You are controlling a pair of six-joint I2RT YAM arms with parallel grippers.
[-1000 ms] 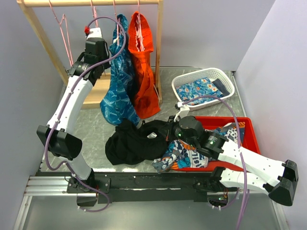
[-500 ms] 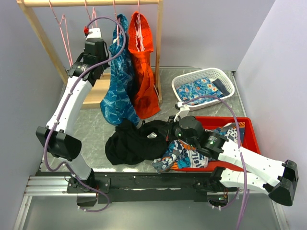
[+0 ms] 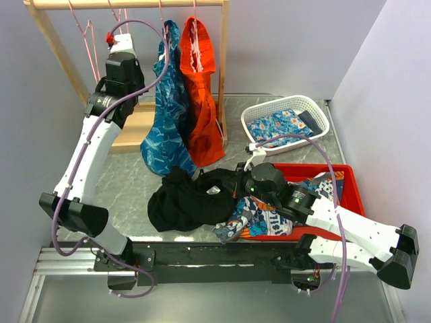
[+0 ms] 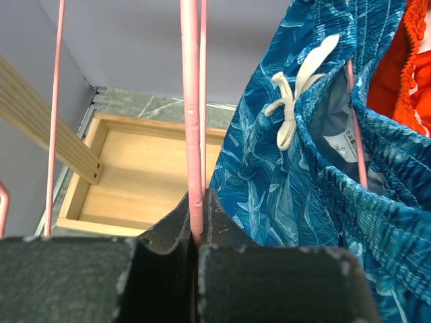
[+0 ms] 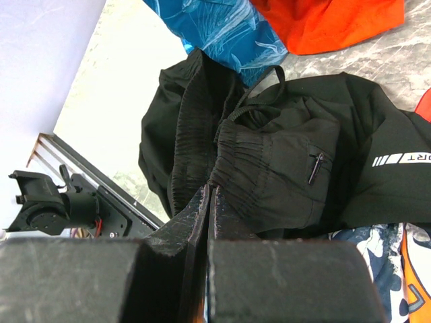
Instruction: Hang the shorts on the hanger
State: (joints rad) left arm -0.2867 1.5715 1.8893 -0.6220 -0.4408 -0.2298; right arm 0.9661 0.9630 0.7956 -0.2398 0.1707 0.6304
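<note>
Since a second ago the left arm had swung up and left toward the rack rail. The left gripper point(image 4: 196, 237) had gone from part open to pinched tight on the hanger point(image 4: 194, 134), whose wire ran straight up from between the fingers. The right arm had not moved. The right gripper point(image 5: 208, 199) was clamped on the waistband of the shorts point(image 5: 269, 161), which lay bunched ahead of its fingers.

The surface was a grey marbled tabletop point(image 3: 128, 185) between pale lilac walls point(image 3: 289, 40).

The top view showed the wooden rack point(image 3: 59, 54), white basket point(image 3: 316, 111) and red bin point(image 3: 351, 195). Only the left wrist view showed the blue patterned shorts' white drawstring point(image 4: 296, 101), right of the fingers, and the rack's wooden base point(image 4: 135, 175) beyond them.
</note>
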